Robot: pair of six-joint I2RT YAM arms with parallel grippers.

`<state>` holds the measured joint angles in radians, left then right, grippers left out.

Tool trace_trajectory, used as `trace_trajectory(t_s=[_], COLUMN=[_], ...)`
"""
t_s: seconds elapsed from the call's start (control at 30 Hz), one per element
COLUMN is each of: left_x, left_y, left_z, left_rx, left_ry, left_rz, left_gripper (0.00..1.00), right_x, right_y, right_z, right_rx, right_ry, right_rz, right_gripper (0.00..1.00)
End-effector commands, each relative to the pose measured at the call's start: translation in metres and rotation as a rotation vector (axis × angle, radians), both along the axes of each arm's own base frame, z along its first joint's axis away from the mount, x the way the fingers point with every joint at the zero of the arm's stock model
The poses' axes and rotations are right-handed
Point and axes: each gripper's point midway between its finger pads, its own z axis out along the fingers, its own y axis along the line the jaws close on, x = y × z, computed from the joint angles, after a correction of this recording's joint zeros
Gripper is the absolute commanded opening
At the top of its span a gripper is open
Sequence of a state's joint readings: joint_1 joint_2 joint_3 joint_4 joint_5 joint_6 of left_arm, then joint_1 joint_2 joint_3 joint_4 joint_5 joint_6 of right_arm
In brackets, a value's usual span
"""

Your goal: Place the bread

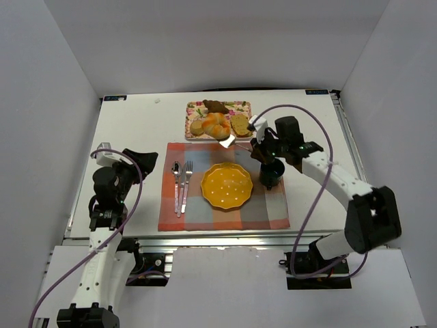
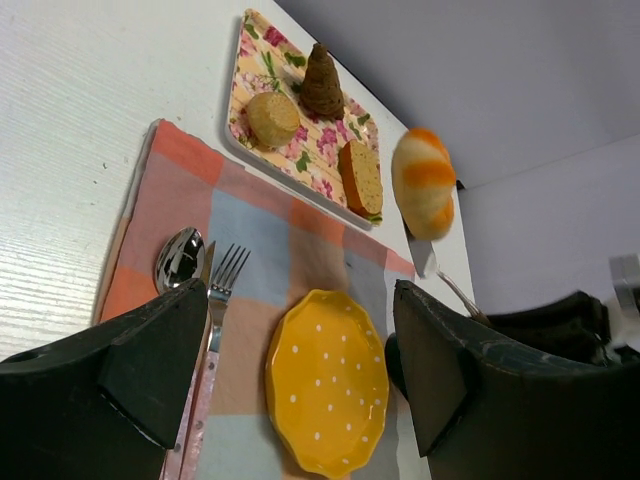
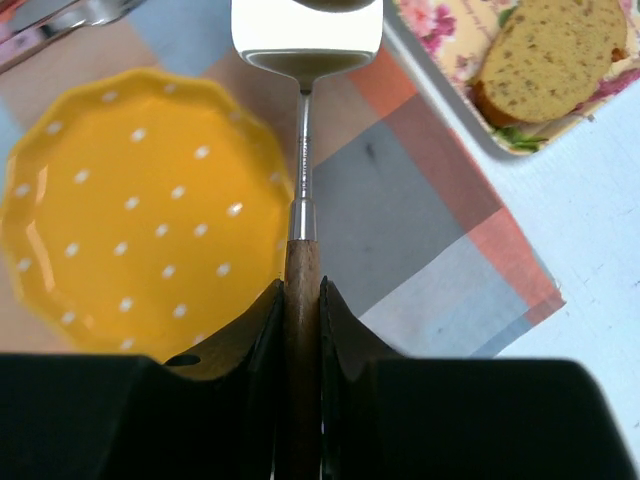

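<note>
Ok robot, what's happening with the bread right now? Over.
Left fingers open, idle. Right fingers shut on spatula. Bread riding its blade, off the tray. Nothing blocking the yellow plate.

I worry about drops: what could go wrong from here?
1. The bread sits loose at the far end of the spatula; a tilt could roll it off short of the yellow plate.
2. The jaws of the right gripper pinch only the thin handle, which might twist.
</note>
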<state>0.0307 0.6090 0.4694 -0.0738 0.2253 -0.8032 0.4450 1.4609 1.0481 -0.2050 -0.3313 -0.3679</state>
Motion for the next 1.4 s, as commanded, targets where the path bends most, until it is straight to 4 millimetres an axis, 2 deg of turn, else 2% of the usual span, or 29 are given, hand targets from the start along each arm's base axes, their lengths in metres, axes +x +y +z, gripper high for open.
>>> trace_trajectory(t_s=[0.0, 0.03, 0.1, 0.13, 0.2, 0.23, 0.3, 0.43, 0.47, 0.57, 0.7, 0.83, 1.07, 1.17, 1.37], left_x=[-0.001, -0.002, -0.003, -0.003, -0.004, -0.005, -0.005, -0.008, -0.010, -0.012, -0.013, -0.014, -0.018, -0.019, -0.018], left_y=[0.000, -0.001, -0.001, -0.002, -0.002, -0.002, -0.002, -0.003, -0.003, -0.003, -0.004, -0.004, -0.002, -0.002, -0.002], left_z=[0.005, 0.005, 0.004, 0.004, 0.004, 0.005, 0.003, 0.002, 0.001, 0.000, -0.001, -0.002, -0.006, -0.007, -0.008], left_rx=[-0.004, -0.005, -0.005, -0.004, -0.003, -0.001, 0.001, -0.001, -0.004, -0.010, -0.013, -0.004, 0.010, 0.012, 0.016], left_ry=[-0.034, -0.034, -0.038, -0.039, -0.040, -0.046, -0.045, -0.052, -0.055, -0.063, -0.070, -0.073, -0.073, -0.075, -0.076], left_rz=[-0.001, -0.004, -0.007, -0.010, -0.012, -0.012, -0.016, -0.015, -0.015, -0.016, -0.017, -0.020, -0.012, -0.011, -0.013], left_gripper=[0.84, 0.85, 0.85, 0.85, 0.84, 0.84, 0.84, 0.85, 0.84, 0.84, 0.84, 0.84, 0.84, 0.84, 0.84], right_x=[-0.035, -0.044, -0.067, -0.074, -0.092, -0.097, -0.108, -0.116, -0.123, -0.127, -0.125, -0.127, -0.111, -0.099, -0.077], right_y=[0.001, 0.000, -0.005, -0.008, -0.014, -0.017, -0.028, -0.044, -0.051, -0.057, -0.060, -0.054, -0.060, -0.061, -0.066], right_z=[0.013, 0.021, 0.011, 0.017, 0.006, 0.007, -0.004, -0.009, -0.014, -0.018, -0.021, -0.025, -0.024, -0.012, 0.025], right_rx=[0.006, 0.009, -0.019, -0.026, -0.061, -0.078, -0.129, -0.208, -0.249, -0.294, -0.390, -0.473, -0.643, -0.709, -0.819], right_ry=[-0.036, -0.055, -0.012, -0.037, -0.001, -0.024, -0.004, -0.028, -0.009, -0.012, -0.060, -0.053, -0.100, -0.186, -0.361], right_rz=[0.128, 0.144, 0.180, 0.201, 0.225, 0.245, 0.252, 0.269, 0.284, 0.302, 0.347, 0.381, 0.359, 0.345, 0.320], right_gripper=[0.00, 0.00, 0.00, 0.00, 0.00, 0.00, 0.00, 0.00, 0.00, 0.00, 0.00, 0.00, 0.00, 0.00, 0.00])
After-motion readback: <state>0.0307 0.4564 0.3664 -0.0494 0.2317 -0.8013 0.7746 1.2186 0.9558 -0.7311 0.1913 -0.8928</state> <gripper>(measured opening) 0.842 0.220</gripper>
